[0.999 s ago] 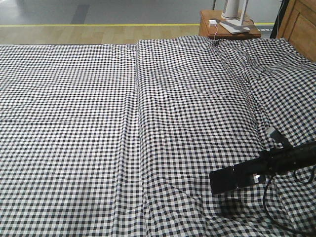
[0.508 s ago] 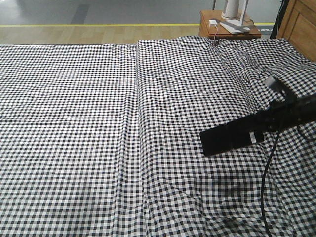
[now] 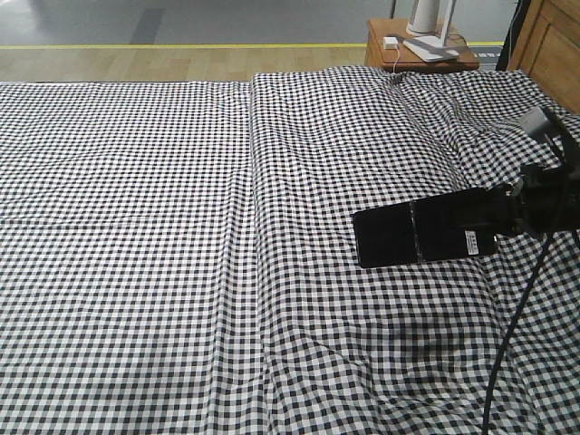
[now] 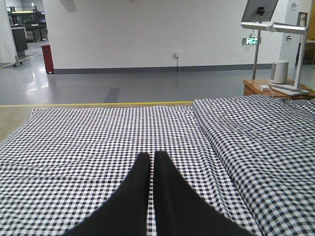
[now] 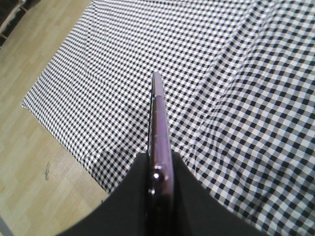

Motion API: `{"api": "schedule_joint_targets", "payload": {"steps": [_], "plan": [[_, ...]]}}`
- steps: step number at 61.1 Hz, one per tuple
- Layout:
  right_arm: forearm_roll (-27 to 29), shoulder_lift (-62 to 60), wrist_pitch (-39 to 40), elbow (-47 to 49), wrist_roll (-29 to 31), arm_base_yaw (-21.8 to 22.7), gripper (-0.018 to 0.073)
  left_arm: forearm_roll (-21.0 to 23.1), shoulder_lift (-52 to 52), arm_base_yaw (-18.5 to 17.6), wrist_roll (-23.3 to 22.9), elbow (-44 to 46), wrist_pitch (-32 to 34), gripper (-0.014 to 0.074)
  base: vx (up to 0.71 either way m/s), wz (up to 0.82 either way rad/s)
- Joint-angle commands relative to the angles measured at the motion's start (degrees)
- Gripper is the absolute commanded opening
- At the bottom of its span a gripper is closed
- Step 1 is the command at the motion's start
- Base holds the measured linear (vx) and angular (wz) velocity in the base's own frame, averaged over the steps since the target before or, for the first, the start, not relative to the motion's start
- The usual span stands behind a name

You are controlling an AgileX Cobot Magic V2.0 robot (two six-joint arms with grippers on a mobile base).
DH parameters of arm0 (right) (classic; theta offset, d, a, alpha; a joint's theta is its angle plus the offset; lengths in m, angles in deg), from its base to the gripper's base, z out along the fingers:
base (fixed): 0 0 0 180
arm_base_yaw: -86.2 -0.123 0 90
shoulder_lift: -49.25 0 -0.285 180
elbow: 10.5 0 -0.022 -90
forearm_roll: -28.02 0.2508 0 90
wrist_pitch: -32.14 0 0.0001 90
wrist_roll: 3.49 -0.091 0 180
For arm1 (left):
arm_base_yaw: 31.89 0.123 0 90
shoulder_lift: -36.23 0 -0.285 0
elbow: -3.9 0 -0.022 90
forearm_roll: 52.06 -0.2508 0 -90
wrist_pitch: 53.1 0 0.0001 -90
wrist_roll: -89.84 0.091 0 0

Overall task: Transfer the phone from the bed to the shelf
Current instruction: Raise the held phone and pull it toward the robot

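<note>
The phone (image 3: 424,235), a glossy black slab with a crease and a white sticker, hangs level above the right part of the bed (image 3: 181,227). Its shadow falls on the checked sheet below. My right gripper (image 3: 507,216) is shut on the phone's right end. In the right wrist view the phone (image 5: 158,118) shows edge-on, with a pinkish metal rim, between the right gripper (image 5: 160,162). My left gripper (image 4: 151,156) is shut with nothing in it, low over the bed (image 4: 98,137). A light wood panel (image 3: 551,45) stands at the back right; I cannot tell whether it is the shelf.
A reddish-brown bedside table (image 3: 419,53) with a white lamp base and a charger stands behind the bed; it also shows in the left wrist view as the table (image 4: 256,87). A black cable (image 3: 507,344) hangs from the right arm. The floor (image 5: 34,162) lies past the bed's edge.
My right gripper has risen and moved toward the back with the phone, lifting it higher above the sheet. The phone has levelled out and shifted slightly left.
</note>
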Motion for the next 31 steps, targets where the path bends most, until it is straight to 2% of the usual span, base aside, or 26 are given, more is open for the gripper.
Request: {"api": "schedule_joint_targets", "payload": {"steps": [1, 21, 25, 31], "plan": [[5.18, -5.85, -5.93, -1.31, 1.57, 0.13, -0.0003, 0.56, 0.41, -0.36, -0.50, 1.43, 4.12, 0.0001, 0.00, 0.00], [8.75, -15.05, -5.88, -2.13, 1.09, -0.05, -0.0002, 0.56, 0.41, -0.36, -0.50, 1.43, 4.12, 0.0001, 0.00, 0.00], [10.54, -15.40, -5.88, -2.07, 1.09, -1.81, -0.0002, 0.56, 0.41, -0.36, -0.50, 1.43, 4.12, 0.0001, 0.00, 0.00], [11.84, -15.20, -5.88, -2.07, 2.03, -6.74, -0.0002, 0.56, 0.41, -0.36, -0.50, 1.43, 4.12, 0.0001, 0.00, 0.00]]}}
